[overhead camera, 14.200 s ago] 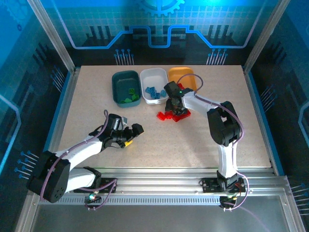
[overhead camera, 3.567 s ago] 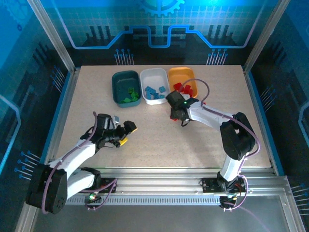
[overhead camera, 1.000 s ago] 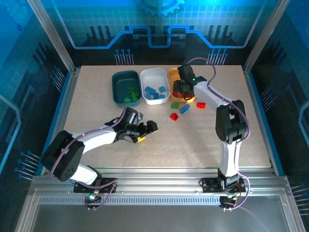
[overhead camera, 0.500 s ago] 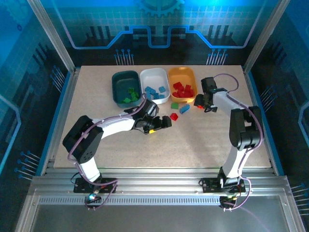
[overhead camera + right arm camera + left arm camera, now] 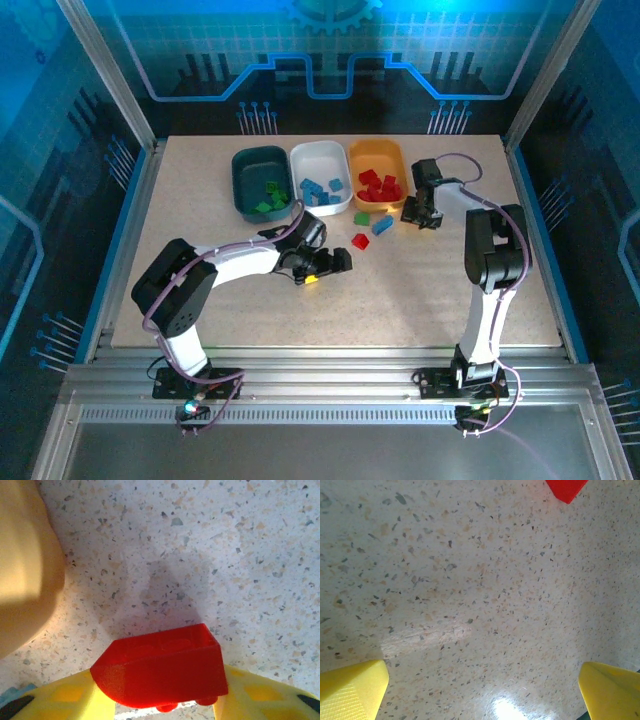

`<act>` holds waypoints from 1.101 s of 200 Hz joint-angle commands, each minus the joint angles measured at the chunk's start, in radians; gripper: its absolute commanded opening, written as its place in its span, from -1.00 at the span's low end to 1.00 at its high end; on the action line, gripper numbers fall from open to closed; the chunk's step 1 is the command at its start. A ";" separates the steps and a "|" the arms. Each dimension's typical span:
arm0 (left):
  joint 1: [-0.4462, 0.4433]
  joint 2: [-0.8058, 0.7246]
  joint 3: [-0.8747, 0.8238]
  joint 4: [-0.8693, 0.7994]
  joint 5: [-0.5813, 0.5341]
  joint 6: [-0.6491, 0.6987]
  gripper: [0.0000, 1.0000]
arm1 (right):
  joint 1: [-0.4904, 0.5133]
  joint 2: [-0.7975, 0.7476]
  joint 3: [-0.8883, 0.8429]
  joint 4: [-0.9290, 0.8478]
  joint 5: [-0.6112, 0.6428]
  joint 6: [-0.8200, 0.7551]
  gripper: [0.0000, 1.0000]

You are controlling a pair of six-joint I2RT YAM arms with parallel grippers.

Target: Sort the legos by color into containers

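Claws have both moved: right claw (image 5: 420, 212), off the orange-yellow plastic tray (image 5: 376, 152) beside it, now clenches a small red studded brick (image 5: 160, 672), surely bound there; left claw (image 5: 335, 262) gapes empty, another red brick (image 5: 565, 487) ahead.

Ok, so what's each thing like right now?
Left gripper: open, empty.
Right gripper: shut on red brick.
Teal tray: holds green bricks.
White tray: holds blue bricks.
Orange tray: holds red bricks.
Loose green brick: unsorted.
Loose blue brick: unsorted.
Loose red brick: unsorted.
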State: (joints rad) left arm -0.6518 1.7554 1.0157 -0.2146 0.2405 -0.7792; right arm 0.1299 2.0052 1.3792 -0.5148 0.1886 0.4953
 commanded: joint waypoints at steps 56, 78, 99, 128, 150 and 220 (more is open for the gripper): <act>0.002 -0.089 -0.033 -0.028 -0.031 0.015 0.98 | -0.006 -0.191 -0.122 -0.001 0.019 0.015 -0.25; 0.055 -0.138 -0.089 -0.002 -0.017 0.000 0.98 | 0.039 -0.295 -0.151 0.000 0.017 -0.001 -0.24; 0.168 -0.189 -0.170 0.047 0.036 -0.033 0.98 | 0.085 -0.259 -0.068 -0.012 0.007 -0.033 -0.25; 0.292 -0.273 -0.237 0.048 0.077 -0.028 0.98 | 0.120 -0.095 0.131 -0.032 0.003 -0.067 -0.22; 0.320 -0.341 -0.274 0.035 0.069 -0.013 0.98 | 0.124 0.039 0.320 -0.092 0.005 -0.083 -0.15; 0.349 -0.442 -0.345 0.049 0.080 0.011 0.98 | 0.244 -0.050 0.333 -0.140 0.100 -0.133 0.47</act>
State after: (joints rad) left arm -0.3164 1.3544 0.6991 -0.1749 0.2939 -0.7864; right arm 0.2943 2.0914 1.7977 -0.6285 0.2379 0.3939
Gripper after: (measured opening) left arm 0.990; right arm 0.721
